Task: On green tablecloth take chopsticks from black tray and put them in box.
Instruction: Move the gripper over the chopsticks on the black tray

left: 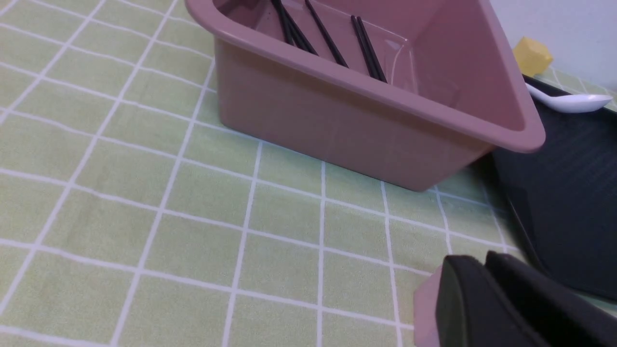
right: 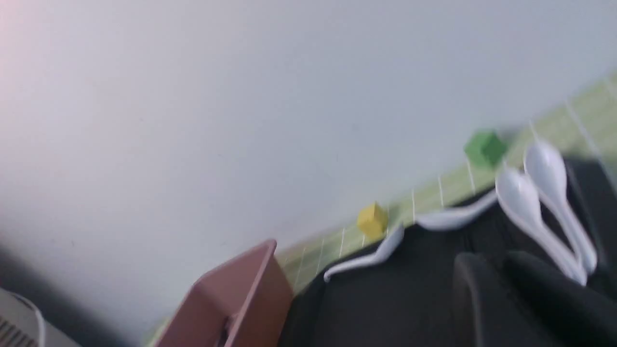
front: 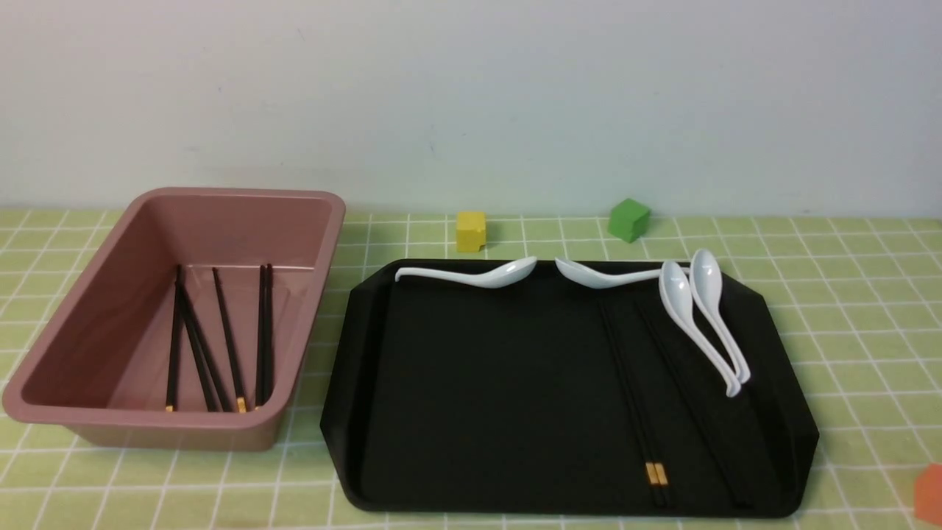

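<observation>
The black tray [front: 478, 383] lies on the green tablecloth [front: 846, 309], right of the pink box [front: 96, 309]. Several chopsticks [front: 228, 338] lie in the box. A pair of chopsticks [front: 633, 390] with gold tips rests in the tray's right half, and more [front: 695, 401] lie beside it. Neither arm shows in the front view. My left gripper [left: 484, 262] hangs over the cloth near the box's [left: 347, 130] corner, its fingers together and nothing between them. My right gripper [right: 501, 262], blurred, is short of the tray's near edge, its fingers close together and nothing seen in them.
Several white spoons rest on the tray: two on its far rim [front: 478, 275] [front: 603, 276], two at the right [front: 692, 324]. A yellow cube [front: 471, 231] and a green cube [front: 628, 219] stand behind the tray. An orange thing [front: 929, 495] shows at the right edge.
</observation>
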Controlling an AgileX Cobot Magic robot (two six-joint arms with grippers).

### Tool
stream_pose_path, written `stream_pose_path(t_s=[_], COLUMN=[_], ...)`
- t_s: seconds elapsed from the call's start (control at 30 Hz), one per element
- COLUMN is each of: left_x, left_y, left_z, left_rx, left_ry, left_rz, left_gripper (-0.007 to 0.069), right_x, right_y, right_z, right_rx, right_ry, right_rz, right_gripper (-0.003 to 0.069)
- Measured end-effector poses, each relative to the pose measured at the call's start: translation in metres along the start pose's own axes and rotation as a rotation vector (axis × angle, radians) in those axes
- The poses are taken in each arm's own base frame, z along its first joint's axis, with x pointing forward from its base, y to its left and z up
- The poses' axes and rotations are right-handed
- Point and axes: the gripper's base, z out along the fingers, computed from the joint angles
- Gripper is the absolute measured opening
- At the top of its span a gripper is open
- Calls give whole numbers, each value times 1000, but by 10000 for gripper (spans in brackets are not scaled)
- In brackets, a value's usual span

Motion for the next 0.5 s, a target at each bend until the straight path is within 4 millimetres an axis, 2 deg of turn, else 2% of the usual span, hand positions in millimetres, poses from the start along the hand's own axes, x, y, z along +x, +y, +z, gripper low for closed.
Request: stream_pose_path(t_s=[0.07,0.13,0.2,0.23,0.3,0.4,0.43,0.5], left_x=[0,0,0,0,0,0,0,0], left_y=[0,0,0,0,0,0,0,0], left_z=[0,0,0,0,0,0,0,0], left_rx=[0,0,0,0,0,0,0,0], left_ry=[0,0,0,0,0,0,0,0], left_rz=[0,0,0,0,0,0,0,0], left_gripper=[62,67,71,71,71,75,75,76], right_x=[-20,-33,-38,-34,-22,7,9,29], right_y=[14,23,23,18,-2,-35,-37,-43], right_z=[6,25,52,60,91,133,135,158], right_rx=[12,76,202,250,416,559,563,544], right_ry=[21,157,443,538,840,1144,1159,1278], right_rz=[-97,-191,-262,-267,-286,-267,-266,-265], right_gripper=[-3,-8,-1,1,5,11,12,22])
